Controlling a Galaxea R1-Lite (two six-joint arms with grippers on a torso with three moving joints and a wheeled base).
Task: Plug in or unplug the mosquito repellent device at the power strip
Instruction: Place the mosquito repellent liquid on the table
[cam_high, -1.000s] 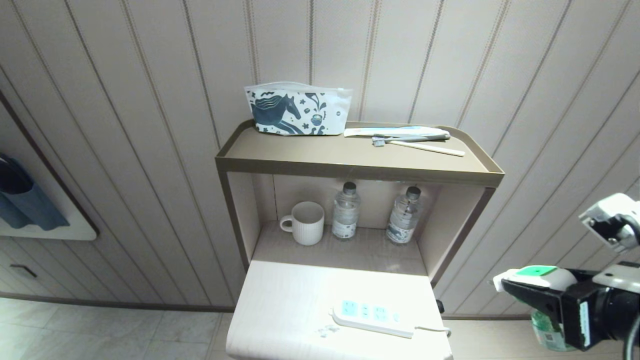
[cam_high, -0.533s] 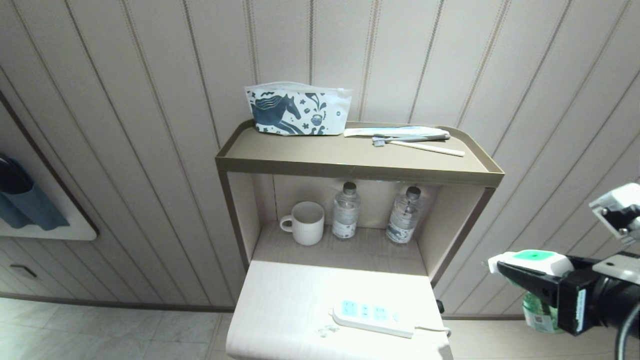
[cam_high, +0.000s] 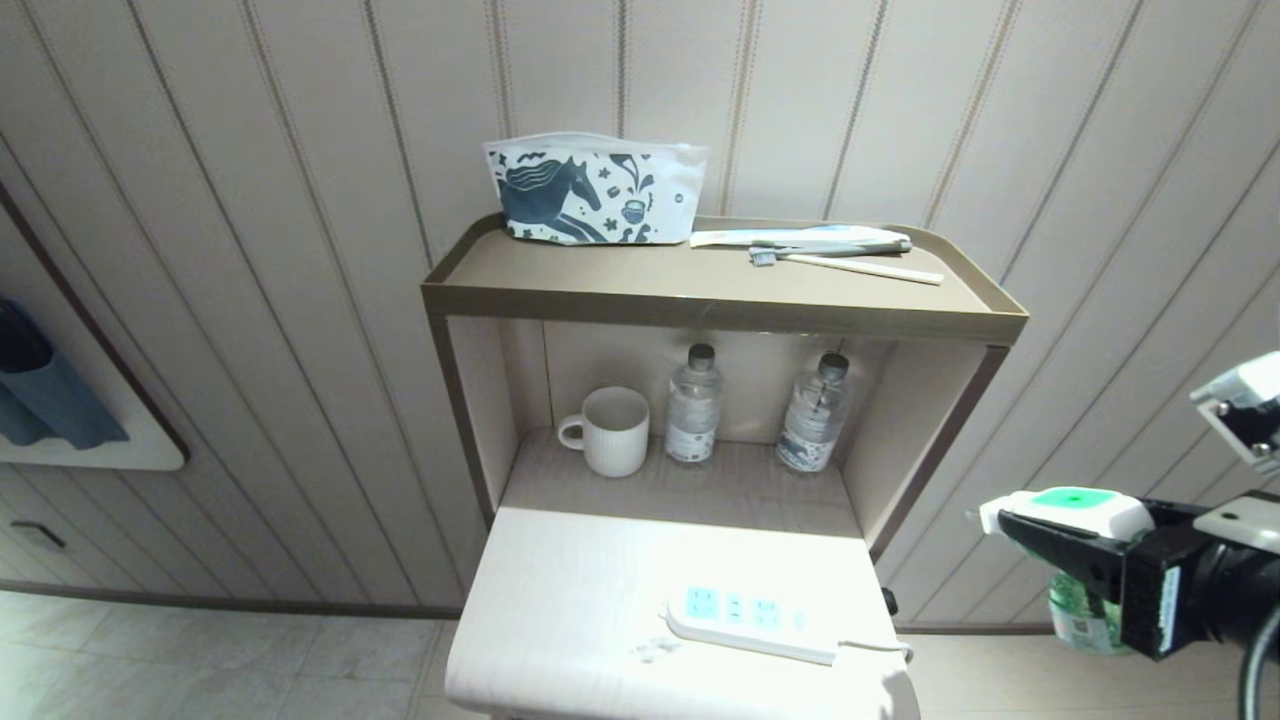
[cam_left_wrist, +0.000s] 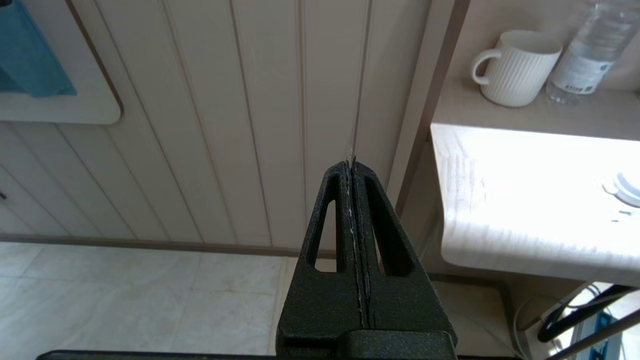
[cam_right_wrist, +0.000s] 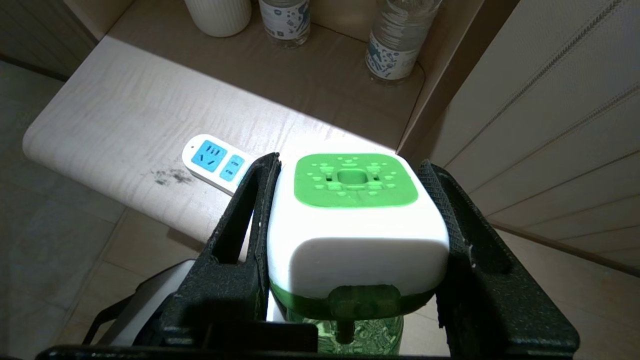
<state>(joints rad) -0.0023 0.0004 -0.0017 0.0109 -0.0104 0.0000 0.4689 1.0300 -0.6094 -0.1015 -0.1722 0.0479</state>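
Right end effector (cam_right_wrist: 350, 220): clamped on the white head of the mosquito repellent device (cam_right_wrist: 356, 225), one black finger (cam_right_wrist: 240, 220) on each flank; green vented top up, translucent green bottle hanging below.
Device location: in the air off the right side of the bench (cam_high: 600, 600), well apart from the power strip (cam_high: 750, 622) and clear of the wall panelling behind it.
Power strip: flat on the front right part of the bench top, pale blue sockets facing up and all empty in the head view, thin cord trailing off the right edge.
Left end effector (cam_left_wrist: 352, 210): fingers pressed together with nothing between them, parked low at the left of the bench, above the floor tiles.
Progress: the device is in hand and unplugged; if plugging in is the aim (the empty sockets suggest so), the carry over the bench, the alignment of the pins and the push into a socket all remain.
Open room: bare bench top lies left and ahead of the strip; the air above it is free.
Edges to mind: the strip lies near the front right bench edge, so a slanted push could slide it off; behind, the shelf recess holds a mug (cam_high: 612, 430) and two water bottles (cam_high: 692, 405).
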